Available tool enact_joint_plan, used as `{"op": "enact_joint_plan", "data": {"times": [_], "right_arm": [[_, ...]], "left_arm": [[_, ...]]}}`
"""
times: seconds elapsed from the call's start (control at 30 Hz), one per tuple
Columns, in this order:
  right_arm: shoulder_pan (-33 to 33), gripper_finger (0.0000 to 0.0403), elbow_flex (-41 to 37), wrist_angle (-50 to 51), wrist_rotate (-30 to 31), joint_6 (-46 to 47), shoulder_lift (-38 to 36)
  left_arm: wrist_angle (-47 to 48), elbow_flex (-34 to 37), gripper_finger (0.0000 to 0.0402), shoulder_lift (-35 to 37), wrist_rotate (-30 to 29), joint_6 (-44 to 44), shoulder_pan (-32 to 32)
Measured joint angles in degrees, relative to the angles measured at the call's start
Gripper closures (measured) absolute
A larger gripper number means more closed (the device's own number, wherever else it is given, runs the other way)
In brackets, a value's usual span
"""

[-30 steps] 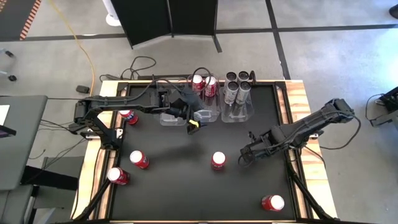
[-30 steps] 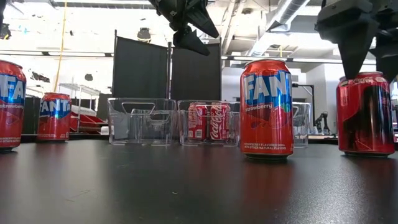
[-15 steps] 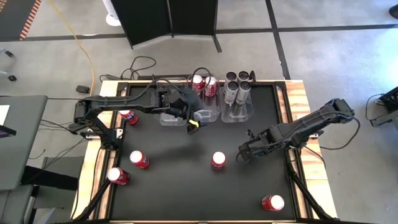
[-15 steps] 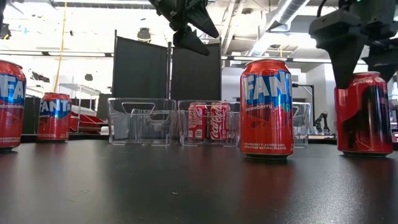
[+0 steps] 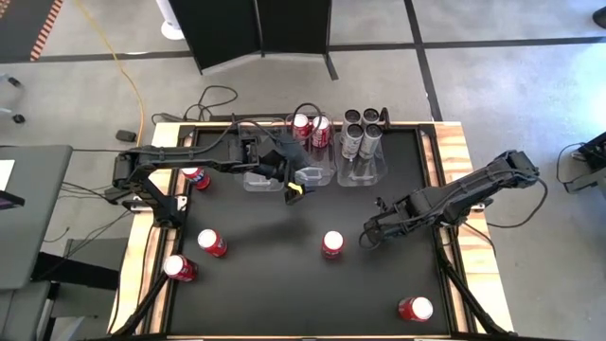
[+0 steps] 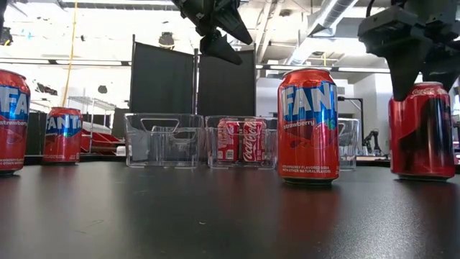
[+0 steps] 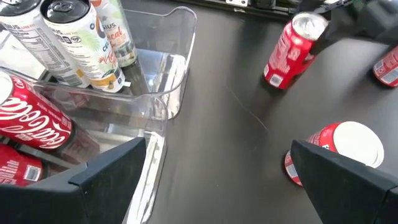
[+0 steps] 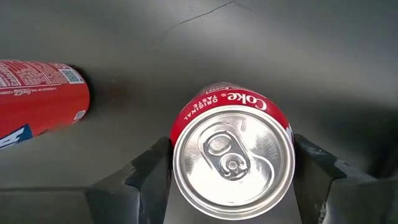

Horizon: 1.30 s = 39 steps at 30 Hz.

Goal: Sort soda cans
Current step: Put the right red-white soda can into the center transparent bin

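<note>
A red Coke can [image 8: 233, 163] stands upright on the black table, right of centre. My right gripper [image 8: 233, 171] is above it with a finger on each side of its silver top. In the low view the gripper [image 6: 413, 54] hangs over the can [image 6: 424, 133], and in the high view [image 5: 373, 232] it hides the can. A red Fanta can [image 5: 332, 243] stands just left of it. My left gripper [image 5: 296, 182] hovers open above the clear bins [image 5: 312, 175] at the far side. Other red cans [image 5: 211, 242] stand on the table's left and near parts. My right gripper comes from above, pointing down, and pinches the Coke can at its upper rim [image 8: 180, 140] between the two fingers [image 8: 149, 171], which lie against opposite sides of the top. The can stands upright with its base on the table [image 6: 424, 176].
The middle bin holds two Coke cans [image 5: 311, 128] and the right bin holds several silver-grey and pale cans [image 5: 362, 133]. More red cans stand at the left edge [image 5: 196, 176], near left [image 5: 179, 267] and near right [image 5: 415, 308]. Wooden borders frame the table [image 5: 454, 161].
My right gripper has come down a little over the Coke can, so its fingers now reach lower beside the can's top, and it has shifted slightly sideways. The can has swayed a touch but stays standing on the table.
</note>
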<state>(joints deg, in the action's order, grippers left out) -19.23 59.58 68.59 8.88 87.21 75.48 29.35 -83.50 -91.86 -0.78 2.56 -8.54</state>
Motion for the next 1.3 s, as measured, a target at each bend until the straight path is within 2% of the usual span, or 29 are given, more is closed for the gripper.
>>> {"op": "enact_joint_plan", "data": {"times": [0.17,0.4,0.67,0.83,1.07,1.3], "right_arm": [[2.88,0.0156,6.84,5.72,0.78,-6.42,-0.07],[11.59,0.0156,17.18,5.21,6.65,-20.49,0.54],[21.62,0.0159,27.72,-1.21,9.08,-39.27,5.42],[26.77,0.0161,33.55,-6.79,8.94,-51.98,12.3],[32.64,0.0161,45.24,-9.57,7.71,-66.85,26.5],[36.5,0.0161,53.57,-8.91,3.46,-78.12,37.88]], "left_arm": [[2.26,-0.98,0.0006,0.87,-1.48,-0.74,-0.61],[10.67,-5.57,0.0014,2.57,-15.25,-4.84,-1.13],[20.01,-9.44,0.0043,6.98,-15.6,-2.23,-2.09],[24.01,-9.49,0.0049,11.58,-16.28,0.45,-2.06],[28.5,-9.49,0.005,15.71,-18.91,4.05,-2.13],[40.86,-9.49,0.005,17.5,-20.9,15.56,-1.97]]}}
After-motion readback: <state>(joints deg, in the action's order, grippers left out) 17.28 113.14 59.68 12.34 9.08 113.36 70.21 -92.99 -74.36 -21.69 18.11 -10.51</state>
